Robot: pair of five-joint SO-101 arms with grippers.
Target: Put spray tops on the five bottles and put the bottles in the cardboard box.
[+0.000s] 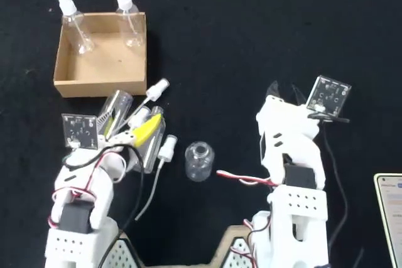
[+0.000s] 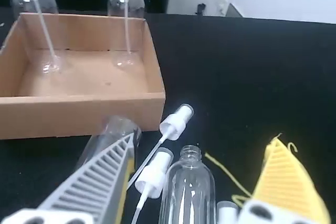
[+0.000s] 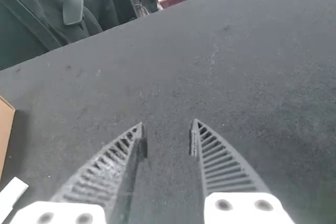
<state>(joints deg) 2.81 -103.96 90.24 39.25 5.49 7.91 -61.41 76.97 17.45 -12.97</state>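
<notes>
The cardboard box (image 1: 100, 83) (image 2: 79, 108) stands at the far left with two capped bottles (image 1: 78, 29) (image 1: 130, 23) upright inside. In front of it, two open bottles (image 1: 116, 106) (image 2: 190, 187) lie on the black table among three loose spray tops (image 1: 157, 89) (image 1: 139, 116) (image 1: 167, 149). A third open bottle (image 1: 200, 160) stands upright farther right. My left gripper (image 1: 141, 131) (image 2: 202, 139) is open, its grey and yellow fingers either side of a lying bottle. My right gripper (image 1: 284, 91) (image 3: 167, 127) hovers over bare table to the right, narrowly open and holding nothing.
A phone or tablet (image 1: 392, 211) lies at the table's right edge. Cables trail beside both arm bases. A chair (image 3: 79, 9) stands beyond the table's far edge. Bare black cloth stretches across the middle and far right.
</notes>
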